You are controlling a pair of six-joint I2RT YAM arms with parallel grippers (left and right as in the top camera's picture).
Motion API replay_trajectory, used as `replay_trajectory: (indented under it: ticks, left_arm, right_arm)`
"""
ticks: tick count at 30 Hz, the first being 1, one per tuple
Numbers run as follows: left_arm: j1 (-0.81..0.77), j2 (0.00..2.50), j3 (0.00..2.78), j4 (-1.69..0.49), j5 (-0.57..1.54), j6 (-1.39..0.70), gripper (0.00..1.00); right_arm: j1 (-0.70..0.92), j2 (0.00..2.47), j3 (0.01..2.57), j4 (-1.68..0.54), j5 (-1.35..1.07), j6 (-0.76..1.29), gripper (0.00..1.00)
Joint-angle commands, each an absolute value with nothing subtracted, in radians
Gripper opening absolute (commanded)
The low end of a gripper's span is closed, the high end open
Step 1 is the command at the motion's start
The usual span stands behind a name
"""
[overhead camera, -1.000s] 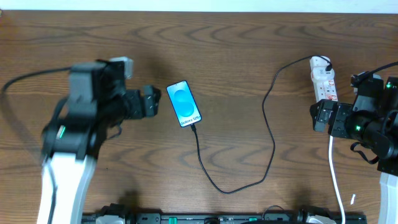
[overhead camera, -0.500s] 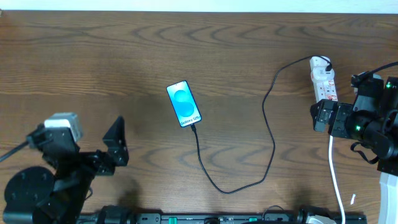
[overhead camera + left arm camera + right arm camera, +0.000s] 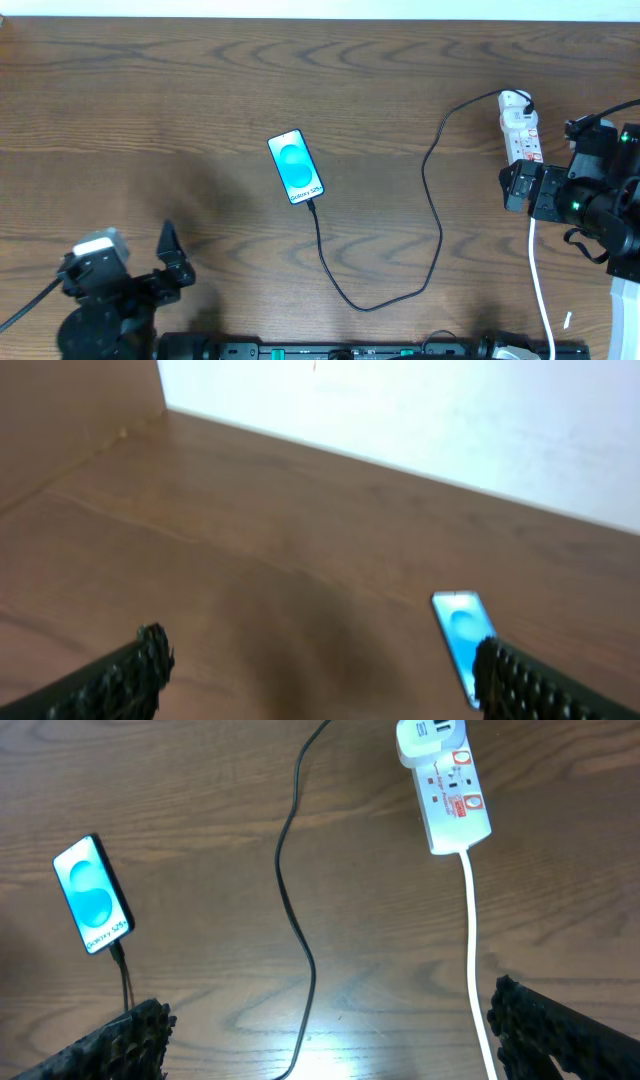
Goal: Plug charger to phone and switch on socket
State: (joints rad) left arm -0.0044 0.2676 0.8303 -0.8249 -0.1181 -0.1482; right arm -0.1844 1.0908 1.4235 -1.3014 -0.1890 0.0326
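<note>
The phone (image 3: 296,166) lies face up mid-table with its blue screen lit; it also shows in the left wrist view (image 3: 462,635) and the right wrist view (image 3: 92,893). The black charger (image 3: 437,228) runs from the phone's near end, where its plug (image 3: 312,204) meets the phone, loops across the wood and rises to the white socket (image 3: 520,124). In the right wrist view the charger (image 3: 290,900) passes left of the socket (image 3: 452,785). My left gripper (image 3: 175,258) is open at the near left, far from the phone. My right gripper (image 3: 518,187) is open just below the socket.
The socket's thick white cord (image 3: 538,270) runs to the table's near edge beside my right arm. A black rail (image 3: 350,350) lines the near edge. A white wall (image 3: 450,420) backs the table's far side. Both wrist views show nothing held between the fingers (image 3: 140,665) (image 3: 520,1015).
My left arm has pulled back from beside the phone to the near-left corner, still open. The right arm, phone, charger and socket have not moved.
</note>
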Motion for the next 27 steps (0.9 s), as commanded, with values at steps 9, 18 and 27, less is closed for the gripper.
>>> replay_trajectory:
  ticks: [9, 18, 27]
  left_arm:
    - [0.006, 0.038, 0.368, -0.445, -0.034, -0.186, 0.98]
    - [0.006, 0.002, 0.185, -0.234, -0.033, -0.280, 0.98]
    - [0.006, 0.002, 0.004, 0.161, -0.031, -0.364, 0.98]
  right_arm:
    - [-0.176, 1.087, 1.426, -1.303, -0.189, 0.021, 0.99]
    - [-0.176, 1.087, 1.426, -1.303, -0.189, 0.021, 0.99]
    - [-0.176, 1.087, 1.426, -1.303, -0.189, 0.021, 0.99]
